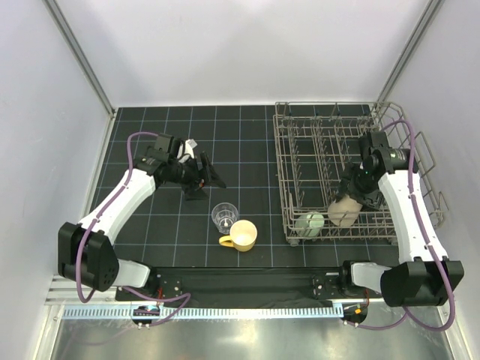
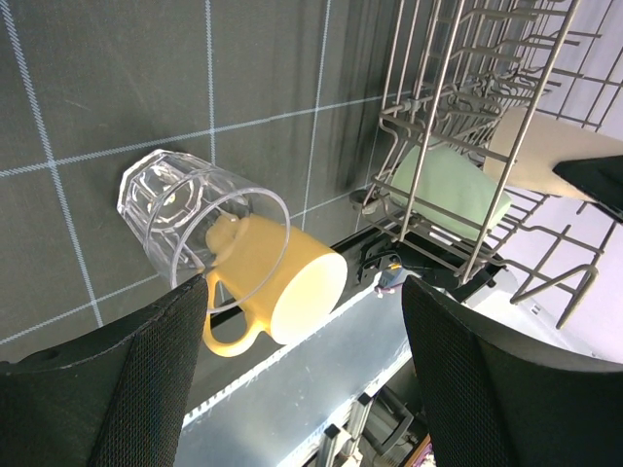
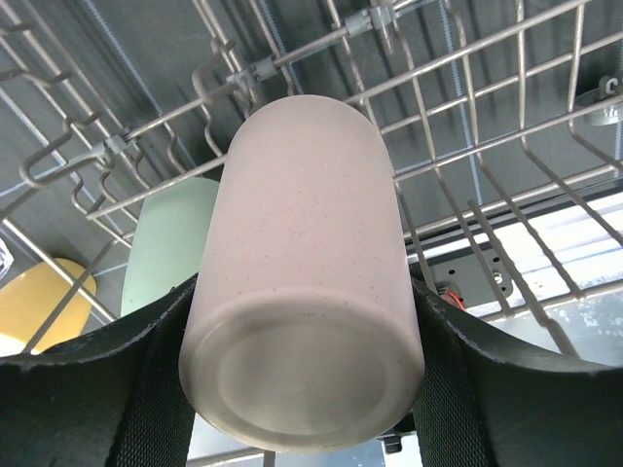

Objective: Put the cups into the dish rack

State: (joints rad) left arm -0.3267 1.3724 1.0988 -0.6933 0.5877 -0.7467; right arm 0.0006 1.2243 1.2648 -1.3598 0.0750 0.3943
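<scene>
Grasping the tan tumbler (image 3: 307, 243) in the right claw (image 3: 302, 389), pads (image 3: 146, 389) clamped on opposite flanks, flat base toward the wrist camera, mouth pointing away into the dish rack (image 1: 285, 150). Reads as mouth-down loading so it drains. Held tilted at the rack's 6 o'clock edge, low among the wires. Can't tell whether it's touching the rack floor. Judging the step as seating the tumbler, release to follow.

Just beside it at its 9 o'clock, inside the rack: pale green cup (image 1: 310, 223), lying over against the wires at the rack's 7 o'clock corner. Worth watching clearance there; a nudge from the tumbler could roll it.

Left claw (image 1: 206, 182) released, jaws wide, holding nothing. Hovering over the bench (image 1: 150, 127) around 9 o'clock, aimed toward the two cups outside the rack, probably staged for the next pick.

Clear glass (image 1: 224, 216) near bench centre, apparently upright. Yellow mug (image 1: 242, 235) at the glass's 5 o'clock, close enough to look touching, handle out at 9 o'clock. Tight pairing means little finger room between them; approaching the glass from its free 11 o'clock side looks safer.

Two cups in the rack zone, two on the bench.
</scene>
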